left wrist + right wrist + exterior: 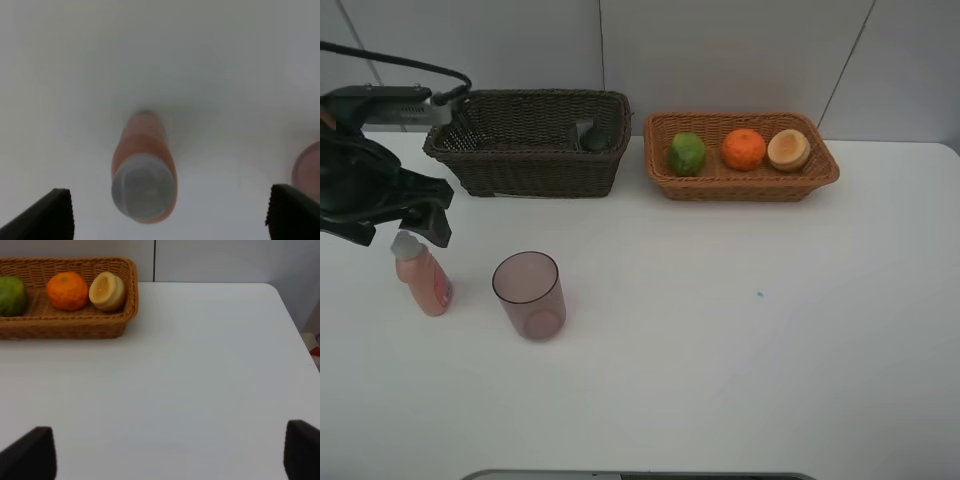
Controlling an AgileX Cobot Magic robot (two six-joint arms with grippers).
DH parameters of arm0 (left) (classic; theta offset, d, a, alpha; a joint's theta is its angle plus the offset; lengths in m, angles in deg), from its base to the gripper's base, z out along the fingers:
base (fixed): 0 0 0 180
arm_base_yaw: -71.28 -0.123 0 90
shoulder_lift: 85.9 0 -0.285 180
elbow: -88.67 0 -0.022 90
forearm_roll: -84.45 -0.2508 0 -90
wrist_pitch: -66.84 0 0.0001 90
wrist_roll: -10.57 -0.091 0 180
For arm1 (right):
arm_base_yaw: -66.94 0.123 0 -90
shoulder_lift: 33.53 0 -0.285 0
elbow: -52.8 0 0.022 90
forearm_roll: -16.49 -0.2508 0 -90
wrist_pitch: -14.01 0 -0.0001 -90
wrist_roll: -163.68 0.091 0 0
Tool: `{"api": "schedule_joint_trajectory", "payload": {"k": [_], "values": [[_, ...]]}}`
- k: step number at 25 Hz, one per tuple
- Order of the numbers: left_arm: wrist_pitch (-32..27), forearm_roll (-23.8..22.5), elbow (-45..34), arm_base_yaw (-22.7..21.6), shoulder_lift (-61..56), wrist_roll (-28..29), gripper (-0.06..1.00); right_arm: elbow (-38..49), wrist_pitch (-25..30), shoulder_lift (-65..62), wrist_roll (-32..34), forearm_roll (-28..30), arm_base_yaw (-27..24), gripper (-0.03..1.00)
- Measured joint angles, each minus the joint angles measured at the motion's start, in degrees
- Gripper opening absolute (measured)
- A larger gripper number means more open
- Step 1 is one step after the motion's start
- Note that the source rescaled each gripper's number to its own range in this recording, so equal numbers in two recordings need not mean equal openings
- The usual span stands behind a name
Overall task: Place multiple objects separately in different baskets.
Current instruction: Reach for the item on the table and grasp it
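At the left edge of the high view, the left gripper [404,228] hangs with jaws spread wide above the upright pink bottle [423,278], with the mauve cup [528,294] standing to its right. At upper centre-left the dark basket [530,172] holds the dark grey bottle [590,136]. To its right the tan basket [752,186] holds a green fruit [687,153], a mandarin [744,149] and a pale tan fruit [788,150] in a row. The right gripper [165,455], seen only by its wrist camera, is spread over the bare table [740,350].
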Motion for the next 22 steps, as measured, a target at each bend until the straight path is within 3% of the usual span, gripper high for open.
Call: {"api": "schedule_joint_trajectory", "payload": {"k": [6, 22], "values": [[1.18, -0.83, 0.00, 0.07, 4.94, 3.65, 0.99, 0.00, 0.00, 0.00, 0.00, 0.00, 0.00, 0.92], [5.66, -1.24, 0.00, 0.07, 12.76, 4.04, 0.99, 0.00, 0.00, 0.00, 0.00, 0.00, 0.00, 0.92]]}}
